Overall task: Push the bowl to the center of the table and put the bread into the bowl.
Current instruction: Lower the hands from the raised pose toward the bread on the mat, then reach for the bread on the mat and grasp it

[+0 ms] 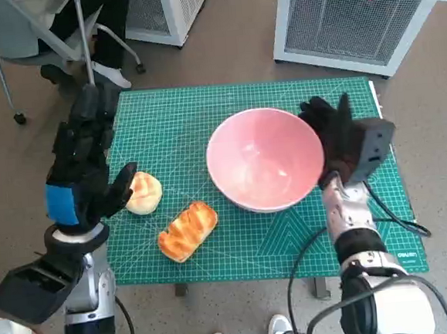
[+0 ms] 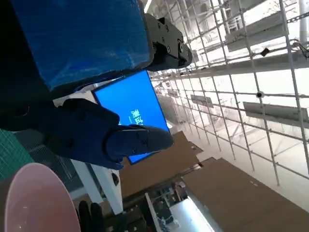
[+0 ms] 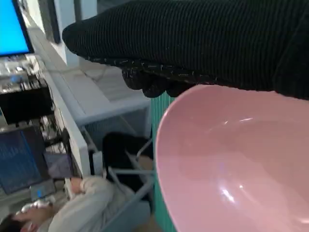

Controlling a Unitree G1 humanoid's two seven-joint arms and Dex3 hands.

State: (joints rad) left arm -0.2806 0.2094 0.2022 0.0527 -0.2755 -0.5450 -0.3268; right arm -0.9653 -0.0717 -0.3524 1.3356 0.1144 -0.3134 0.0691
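The right hand (image 1: 336, 139) rests against the pink bowl (image 1: 265, 158) at its 3 o'clock side, fingers spread, gripping nothing. The left hand (image 1: 83, 159) hovers released; two breads lie at the bowl's 8 o'clock.

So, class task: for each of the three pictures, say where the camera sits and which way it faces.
Head view: from the robot's head, steeply down at the green mat; shows both forearms, left hand, right hand.
Left wrist view: behind the left hand, facing across the room toward a blue screen.
Right wrist view: behind the gloved right hand, facing the pink bowl.
All three show the bowl.
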